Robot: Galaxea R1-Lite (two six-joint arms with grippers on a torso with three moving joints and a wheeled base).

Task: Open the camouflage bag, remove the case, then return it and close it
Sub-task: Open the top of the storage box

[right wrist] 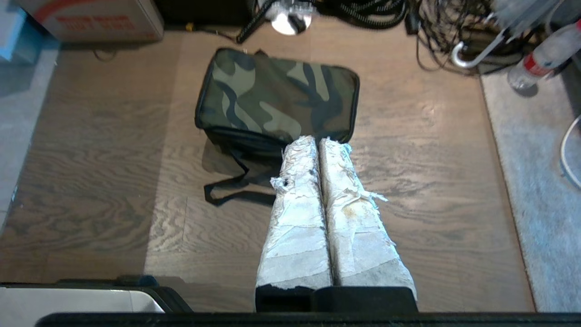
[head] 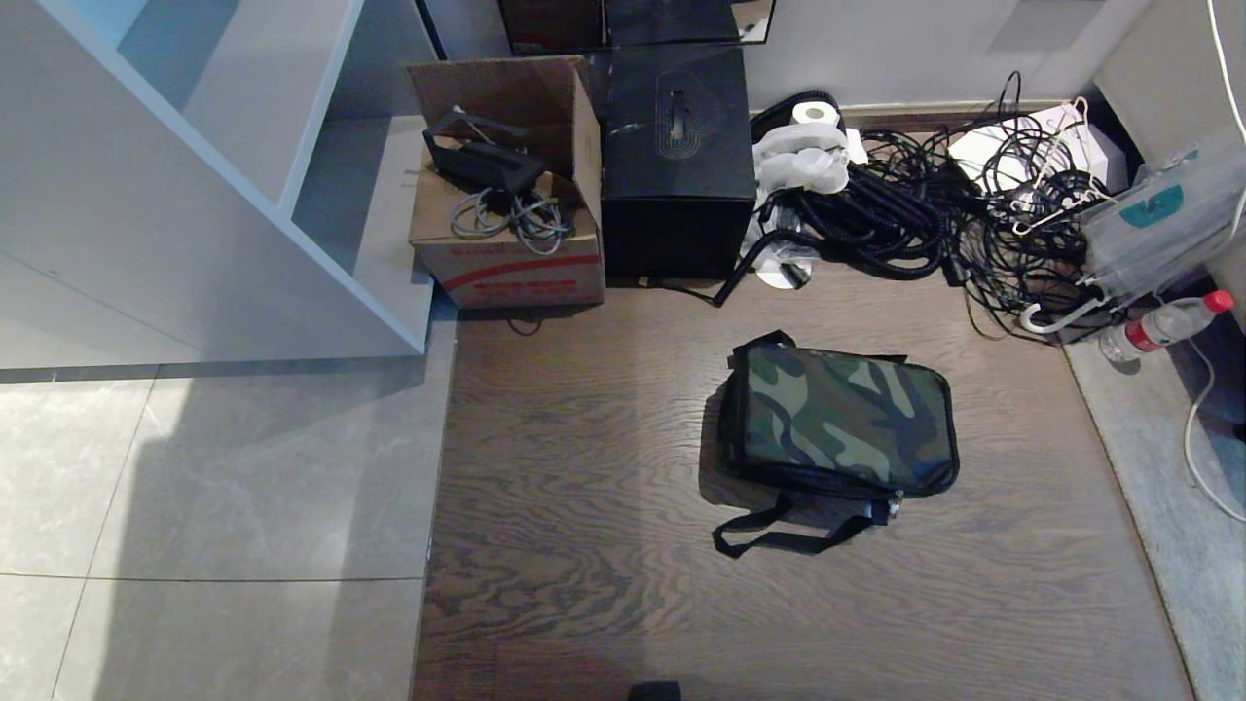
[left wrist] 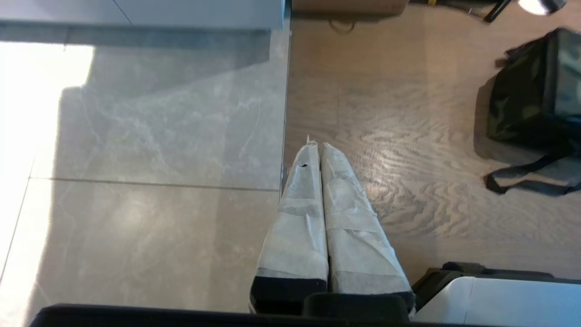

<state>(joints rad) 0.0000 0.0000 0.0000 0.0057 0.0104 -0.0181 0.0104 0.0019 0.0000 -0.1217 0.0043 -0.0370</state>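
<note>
boxy soft camouflage bag (head: 845,419), zipped, on wood-grain floor (head: 584,506)

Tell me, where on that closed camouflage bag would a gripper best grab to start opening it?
Probably at the small metal piece, likely the zipper pull, at the near right corner of the camouflage bag, coming from above on the robot's side. The lid lies flat and shut; the loose strap would only drag the bag.
</note>
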